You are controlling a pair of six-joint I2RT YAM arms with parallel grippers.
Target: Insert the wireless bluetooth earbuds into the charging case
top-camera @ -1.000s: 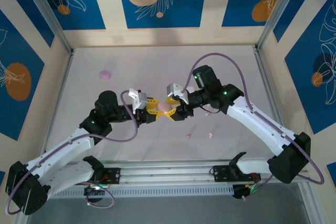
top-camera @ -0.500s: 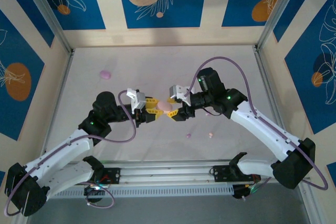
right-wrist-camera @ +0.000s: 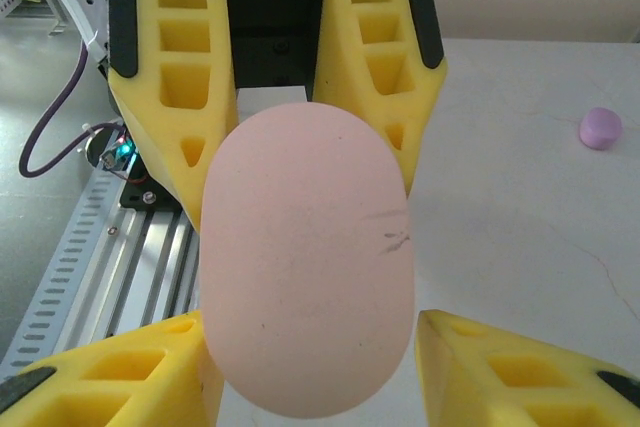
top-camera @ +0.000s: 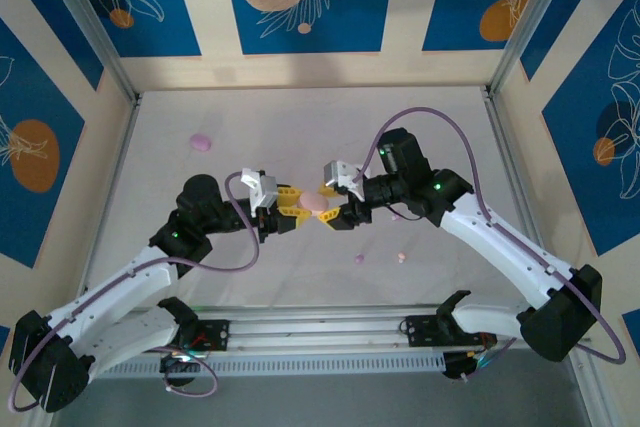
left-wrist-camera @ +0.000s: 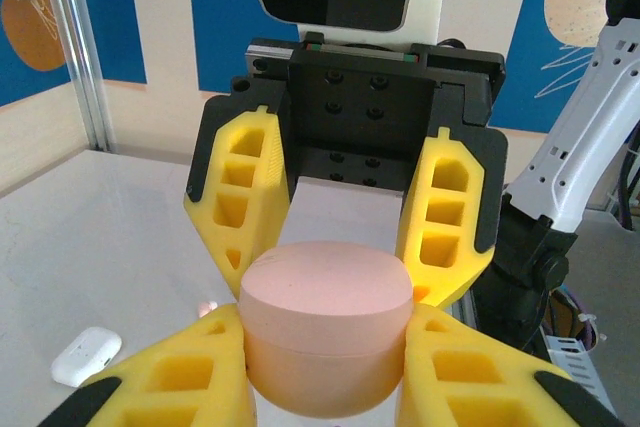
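In the top view, the left claw and the right claw meet above the middle of the bench. Both are at one pink case. Two tiny earbuds lie loose on the bench near the right arm, apart from the case. They look very light and smooth, so I think they roll away easily. A gentle pinch with the fingertips alone seems best.

In the left wrist view, the left claw pinches the lower part of the case, under a seam line. The shell looks hard, glossy and round, so it is probably slippery. A hold under the seam leaves the lid free. A white case lies on the bench.

In the right wrist view, the right claw is part open around the oval case, not yet closed on it. A purple case lies well apart.
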